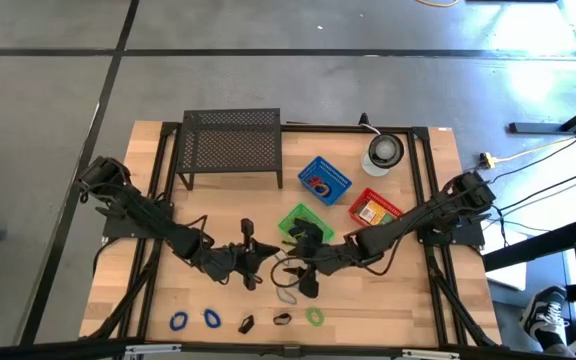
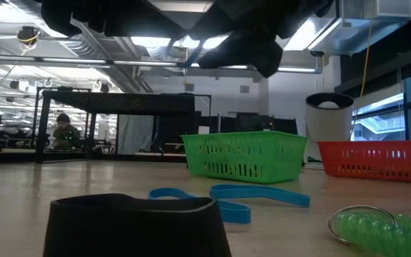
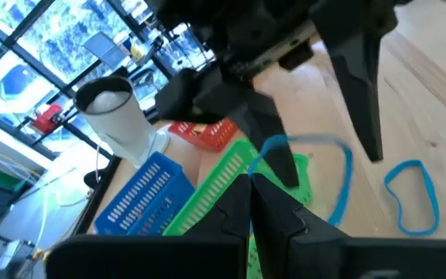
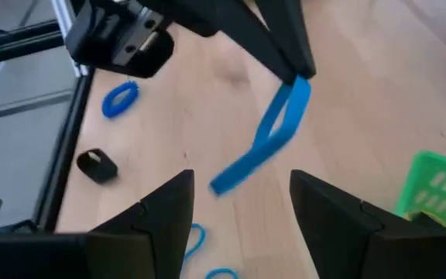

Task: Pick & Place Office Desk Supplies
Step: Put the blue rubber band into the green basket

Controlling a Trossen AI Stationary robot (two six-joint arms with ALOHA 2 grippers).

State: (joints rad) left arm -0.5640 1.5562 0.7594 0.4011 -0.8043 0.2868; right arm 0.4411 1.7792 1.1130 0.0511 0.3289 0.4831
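Clamping the left gripper [image 3: 251, 180] shut on one end of a blue loop [image 4: 273, 132], letting the rest hang down from the fingertips over the wooden table [image 1: 388, 300], just in front of the green basket [image 1: 303, 222]. Hovering the right gripper [image 4: 242, 178] right next to it, fingers spread wide, grabbing nothing. Leaving two more blue loops [image 1: 178, 321], two black bands [image 1: 246, 323] and a green coil [image 1: 314, 316] lying along the front edge.
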